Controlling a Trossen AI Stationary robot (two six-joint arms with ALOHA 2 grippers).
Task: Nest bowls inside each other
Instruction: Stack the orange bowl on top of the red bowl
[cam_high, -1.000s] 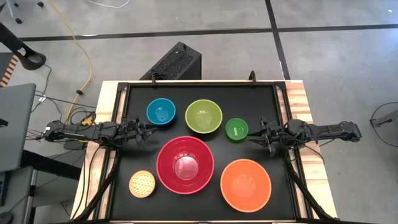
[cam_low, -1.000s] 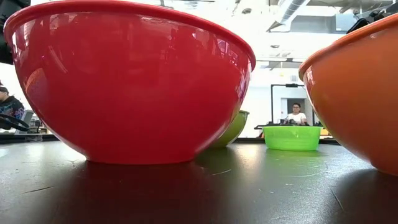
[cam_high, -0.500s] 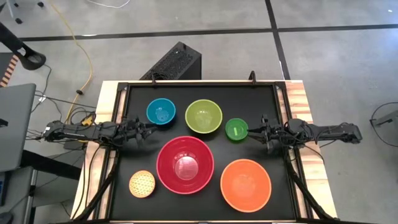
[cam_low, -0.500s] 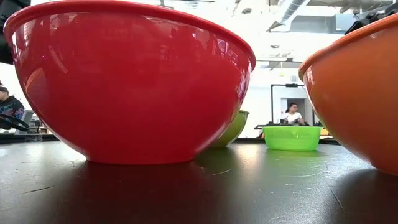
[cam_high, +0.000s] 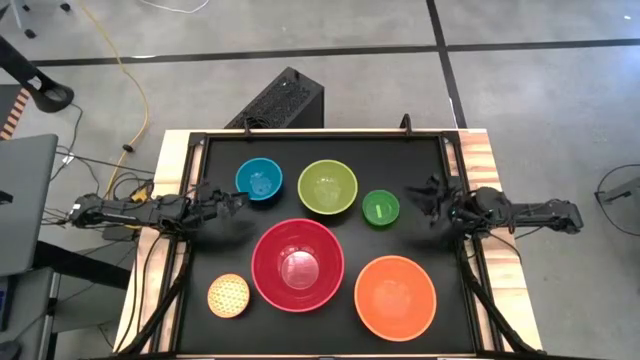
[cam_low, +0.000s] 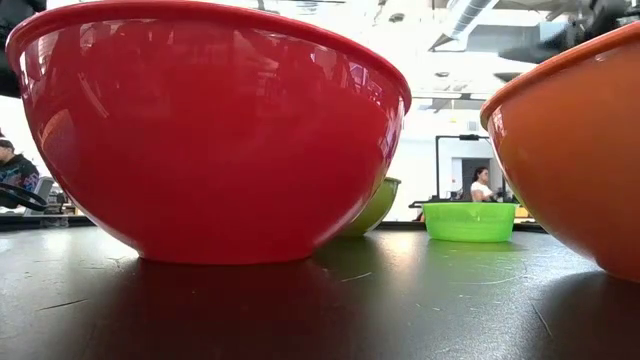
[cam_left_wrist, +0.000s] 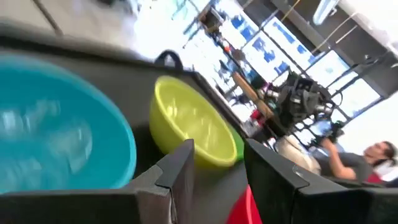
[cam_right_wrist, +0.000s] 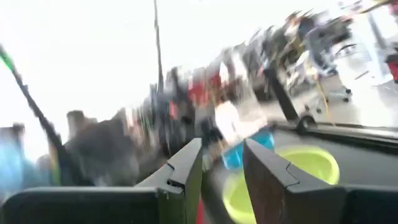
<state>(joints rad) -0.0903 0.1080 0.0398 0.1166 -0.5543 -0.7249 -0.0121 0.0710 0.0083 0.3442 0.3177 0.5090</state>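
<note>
Six bowls stand apart, rims up, on their bases on the black table top (cam_high: 220, 160): blue (cam_high: 259, 180), lime green (cam_high: 327, 187) and smallest dark green (cam_high: 381, 208) toward the far side; big red-pink (cam_high: 298, 265), orange (cam_high: 395, 297) and pale-yellow dotted (cam_high: 229, 295) toward the near side. My left gripper (cam_high: 236, 203) hovers open at the left edge, just near of the blue bowl (cam_left_wrist: 56, 124), with nothing between its fingers (cam_left_wrist: 217, 168). My right gripper (cam_high: 422, 197) hovers open at the right edge, right of the dark green bowl, also holding nothing (cam_right_wrist: 222, 168).
Wooden strips (cam_high: 495, 180) and dark rails border the table top left and right. A black box (cam_high: 283, 100) sits on the floor beyond the far edge. There is free room between the bowls along the middle. A person (cam_low: 482, 183) shows far off in the room.
My right gripper has risen, tipped its fingers upward, rolled, and drawn a little toward the table's far right, away from the dark green bowl. My left gripper has rolled in place. The bowls have not moved.
</note>
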